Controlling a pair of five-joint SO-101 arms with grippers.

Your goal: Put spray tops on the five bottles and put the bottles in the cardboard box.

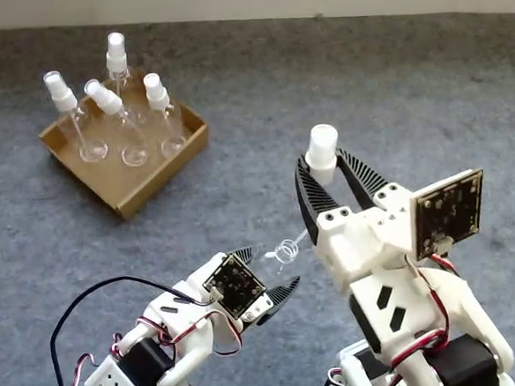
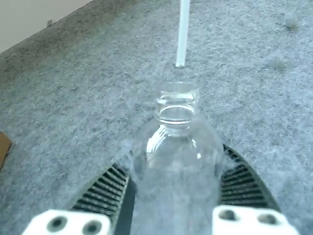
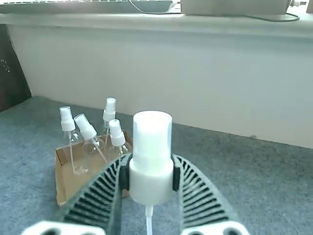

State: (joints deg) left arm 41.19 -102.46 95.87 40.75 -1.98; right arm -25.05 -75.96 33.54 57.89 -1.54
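Right claw (image 1: 323, 160) pinching spray top (image 1: 321, 143); left claw (image 1: 267, 270) gripping bottle (image 2: 173, 171); grey carpet (image 1: 409, 85), white wall (image 3: 220, 83) behind.

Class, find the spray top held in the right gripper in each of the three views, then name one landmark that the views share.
High view: the spray top sits right of centre in the right gripper, above the bottle.
Left wrist view: its tube ends just above the bottle's open neck.
Right wrist view: close up, between the gripper's fingers.
Shared landmark: the cardboard box, also behind in the right wrist view.
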